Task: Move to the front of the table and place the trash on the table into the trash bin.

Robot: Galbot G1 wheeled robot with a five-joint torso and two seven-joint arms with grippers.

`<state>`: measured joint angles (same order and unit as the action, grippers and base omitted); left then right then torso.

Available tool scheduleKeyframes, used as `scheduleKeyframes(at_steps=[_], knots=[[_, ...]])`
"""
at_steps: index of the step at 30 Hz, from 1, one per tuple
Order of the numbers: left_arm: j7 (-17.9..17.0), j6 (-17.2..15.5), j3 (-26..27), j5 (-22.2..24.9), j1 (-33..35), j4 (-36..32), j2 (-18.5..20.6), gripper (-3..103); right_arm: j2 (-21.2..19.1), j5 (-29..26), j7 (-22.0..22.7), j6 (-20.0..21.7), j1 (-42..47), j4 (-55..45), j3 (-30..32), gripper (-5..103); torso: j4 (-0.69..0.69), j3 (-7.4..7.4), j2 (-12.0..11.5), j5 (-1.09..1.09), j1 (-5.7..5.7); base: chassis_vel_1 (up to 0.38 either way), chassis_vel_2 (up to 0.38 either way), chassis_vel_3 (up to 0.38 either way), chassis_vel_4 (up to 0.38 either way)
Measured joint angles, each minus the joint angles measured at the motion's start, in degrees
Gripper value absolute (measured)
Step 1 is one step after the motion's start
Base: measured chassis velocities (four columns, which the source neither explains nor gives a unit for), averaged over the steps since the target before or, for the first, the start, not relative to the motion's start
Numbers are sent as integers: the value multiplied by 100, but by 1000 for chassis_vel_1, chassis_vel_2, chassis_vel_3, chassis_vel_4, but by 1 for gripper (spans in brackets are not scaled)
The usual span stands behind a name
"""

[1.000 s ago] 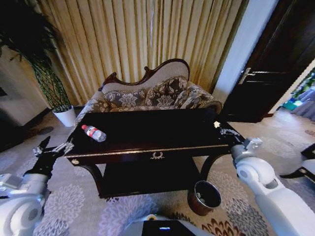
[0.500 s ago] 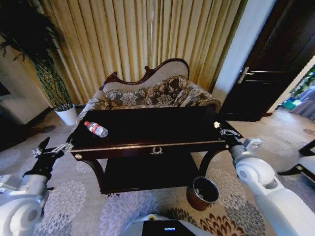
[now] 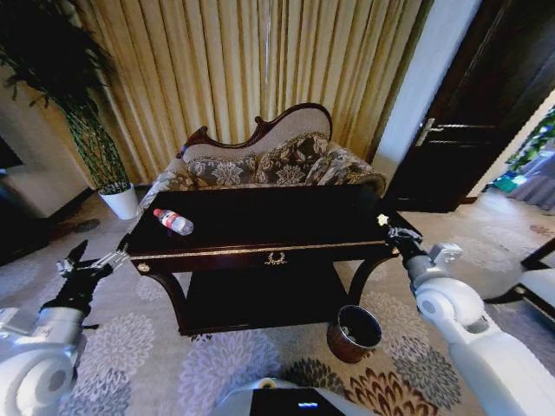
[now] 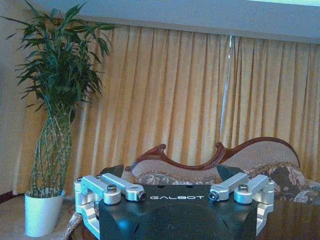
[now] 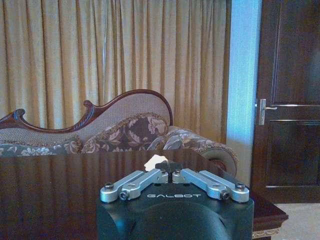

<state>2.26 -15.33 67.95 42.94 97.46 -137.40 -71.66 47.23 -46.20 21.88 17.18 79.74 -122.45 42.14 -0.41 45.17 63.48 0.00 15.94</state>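
The dark glossy table [image 3: 260, 252] with gold trim stands ahead of me. A clear bottle [image 3: 173, 222] with a red cap lies on its far left part. A white paper scrap [image 3: 382, 220] is above the right end, and in the right wrist view the scrap [image 5: 154, 161] is held in my fingertips. The reddish-brown trash bin [image 3: 354, 333] stands on the carpet by the table's right front leg. My left gripper [image 3: 95, 257] hovers open off the table's left corner; its left wrist view [image 4: 170, 173] shows the fingers spread. My right gripper [image 3: 396, 233] is shut at the right corner [image 5: 169, 165].
A floral sofa [image 3: 269, 169] with a carved back stands behind the table, before gold curtains. A potted plant in a white pot [image 3: 117, 203] is at the back left. A dark door [image 3: 473, 121] is at the right. Patterned carpet [image 3: 217, 364] lies between me and the table.
The whole picture has shifted: table, bottle and bin sit slightly higher and smaller, so the camera moved. Both arms hold the same pose.
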Motion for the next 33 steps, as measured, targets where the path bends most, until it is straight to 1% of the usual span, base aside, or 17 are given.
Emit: scheduleKeyframes(at_steps=[7,12,22,24,28,29,33], knots=[[-2,1,-2,2,-2,-21,-8,100,11,-11,-21,-8,21,-2,16,0,0,0,0,0,0,68,-62,-61,61],[-3,1,-3,1,5,-22,-11,100,51,12,-97,-87,66,7,31,0,0,-1,0,0,-1,26,-35,-38,43],[-3,-9,-25,2,-14,-35,-7,100,173,335,-294,-158,186,215,38,0,0,0,-1,0,1,0,0,0,0],[-7,-20,-25,8,-31,-44,8,100,312,533,-448,-168,277,342,47,0,-1,0,0,0,1,0,0,0,0],[-11,-30,-18,15,-33,-46,23,100,525,720,-547,-206,375,542,-14,0,-1,0,0,0,1,0,0,0,0],[-13,-32,-8,16,-30,-44,36,100,686,878,-636,-265,433,749,-87,0,-1,0,0,0,1,0,0,0,0],[-17,-33,-4,17,-35,-35,43,100,830,1081,-741,-337,467,1034,-170,0,-1,0,-1,0,1,0,0,0,0]])
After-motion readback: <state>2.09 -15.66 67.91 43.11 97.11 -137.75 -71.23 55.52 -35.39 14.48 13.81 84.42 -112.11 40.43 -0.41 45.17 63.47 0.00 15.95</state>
